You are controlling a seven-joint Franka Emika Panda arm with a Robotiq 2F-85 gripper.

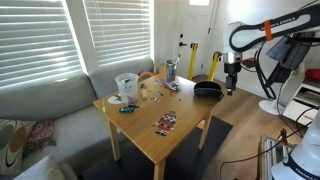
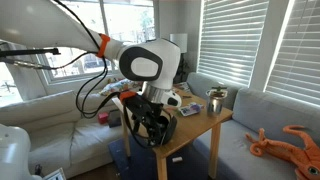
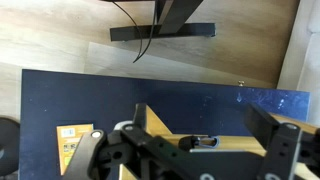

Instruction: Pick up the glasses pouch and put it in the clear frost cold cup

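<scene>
The black glasses pouch point(image 1: 208, 90) lies at the far corner of the wooden table point(image 1: 185, 108). The clear frost cold cup point(image 1: 126, 84) stands upright at the opposite side of the table, near the sofa. My gripper point(image 1: 231, 84) hangs just beyond the table's edge, beside the pouch and a little above it, holding nothing. In the wrist view the gripper point(image 3: 205, 125) has its fingers spread wide over the table corner point(image 3: 165, 128) and blue rug point(image 3: 120, 95). In an exterior view the arm and gripper point(image 2: 152, 126) hide the pouch and the cup.
A multicoloured packet point(image 1: 166, 122), a small dark-green item point(image 1: 127, 108) and a slim grey-blue container point(image 1: 171, 70) are on the table. A metal cup point(image 2: 216, 100) stands at a table end. A grey sofa point(image 1: 45, 110) borders the table. A black stand base point(image 3: 160, 32) is on the floor.
</scene>
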